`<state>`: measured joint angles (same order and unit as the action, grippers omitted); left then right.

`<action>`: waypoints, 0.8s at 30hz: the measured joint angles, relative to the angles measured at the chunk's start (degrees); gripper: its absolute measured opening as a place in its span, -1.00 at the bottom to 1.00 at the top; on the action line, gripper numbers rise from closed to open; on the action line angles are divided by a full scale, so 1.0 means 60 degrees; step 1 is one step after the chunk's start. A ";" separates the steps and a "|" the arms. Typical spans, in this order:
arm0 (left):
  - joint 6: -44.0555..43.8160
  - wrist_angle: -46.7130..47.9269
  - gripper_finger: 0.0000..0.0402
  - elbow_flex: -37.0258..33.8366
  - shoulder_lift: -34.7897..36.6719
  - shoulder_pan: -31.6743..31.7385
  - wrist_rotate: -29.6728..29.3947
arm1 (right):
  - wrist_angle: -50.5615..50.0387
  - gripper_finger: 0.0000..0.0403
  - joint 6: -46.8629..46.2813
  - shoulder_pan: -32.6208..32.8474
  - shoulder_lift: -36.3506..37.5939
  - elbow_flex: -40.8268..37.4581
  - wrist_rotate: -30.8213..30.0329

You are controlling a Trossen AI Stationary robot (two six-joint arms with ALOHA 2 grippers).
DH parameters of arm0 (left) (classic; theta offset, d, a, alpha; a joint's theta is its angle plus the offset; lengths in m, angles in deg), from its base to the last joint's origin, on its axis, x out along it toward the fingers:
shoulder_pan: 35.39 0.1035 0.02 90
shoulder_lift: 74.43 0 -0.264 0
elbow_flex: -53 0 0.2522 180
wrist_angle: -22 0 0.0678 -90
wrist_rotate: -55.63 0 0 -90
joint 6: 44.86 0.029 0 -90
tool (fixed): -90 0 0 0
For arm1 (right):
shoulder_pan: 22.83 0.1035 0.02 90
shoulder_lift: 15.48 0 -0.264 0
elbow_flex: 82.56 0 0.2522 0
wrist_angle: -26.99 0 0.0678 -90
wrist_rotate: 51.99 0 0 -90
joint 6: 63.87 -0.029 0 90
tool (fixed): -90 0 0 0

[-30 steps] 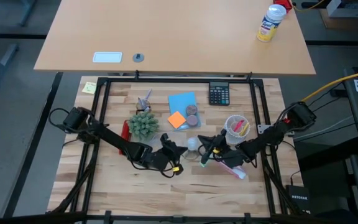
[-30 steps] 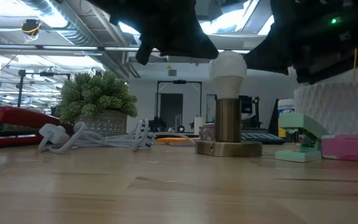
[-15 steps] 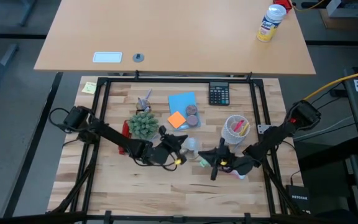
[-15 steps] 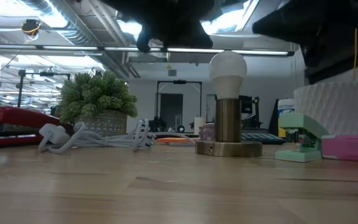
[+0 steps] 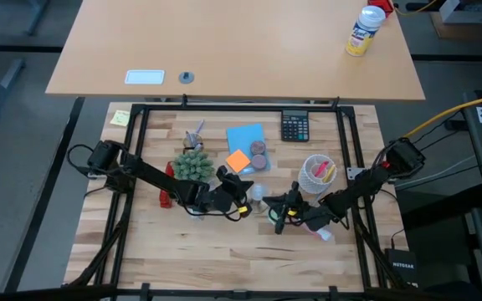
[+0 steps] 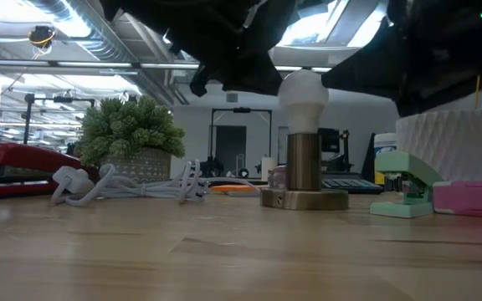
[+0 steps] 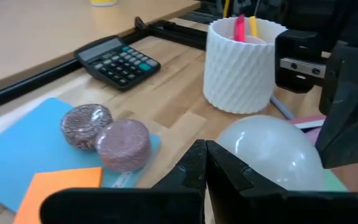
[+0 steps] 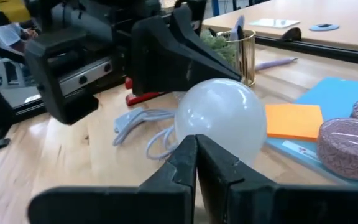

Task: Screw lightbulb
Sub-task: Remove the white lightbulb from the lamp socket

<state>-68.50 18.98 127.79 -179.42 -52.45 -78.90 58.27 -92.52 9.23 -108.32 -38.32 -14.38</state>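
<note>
The lightbulb [image 6: 305, 90] is sitting upright in its brass socket [image 6: 305, 177] mid-desk, while the 2 clenched, empty end effectors, left [image 5: 243, 191] and right [image 5: 281, 211], are flanking it; a sideways nudge risks tipping it.

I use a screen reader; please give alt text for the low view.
A white lightbulb stands in a brass socket base on a wooden table, dark robot arms looming above it. A potted plant and white cord sit behind.
</note>
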 joint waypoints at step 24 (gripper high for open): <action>-0.0335 0.0138 -0.99 0.0011 0.0004 -0.0814 0.0253 | -0.0338 -0.92 -0.0004 -0.0458 0.0007 0.0004 -0.1380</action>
<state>-70.51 19.81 127.86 -179.40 -57.33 -77.38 56.25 -92.55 6.48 -108.28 -38.30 -22.66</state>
